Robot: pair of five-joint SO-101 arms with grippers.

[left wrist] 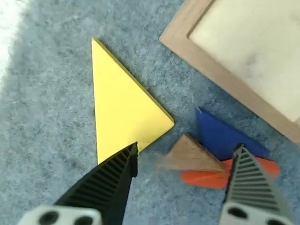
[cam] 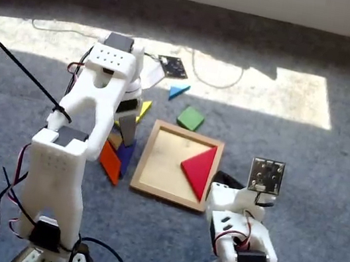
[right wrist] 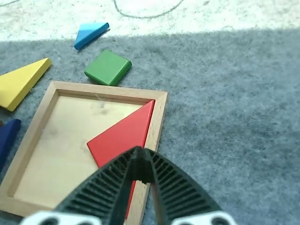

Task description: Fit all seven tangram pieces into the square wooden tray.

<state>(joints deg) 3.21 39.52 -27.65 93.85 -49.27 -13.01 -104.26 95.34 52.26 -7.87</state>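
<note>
Left wrist view: the left gripper, jaws wide, hangs over the brown triangle at nine o'clock of the tray, and closing may catch the yellow triangle; the right gripper is closed.

Left arm hides most of yellow triangle and part of dark blue piece, at 10 and 9 o'clock of tray. Red triangle tip sits behind right gripper. Tray cut off in left wrist view.

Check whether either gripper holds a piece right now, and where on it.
Nothing is held. The left gripper is open above the brown triangle. The right gripper is shut and empty beside the red triangle.
</note>
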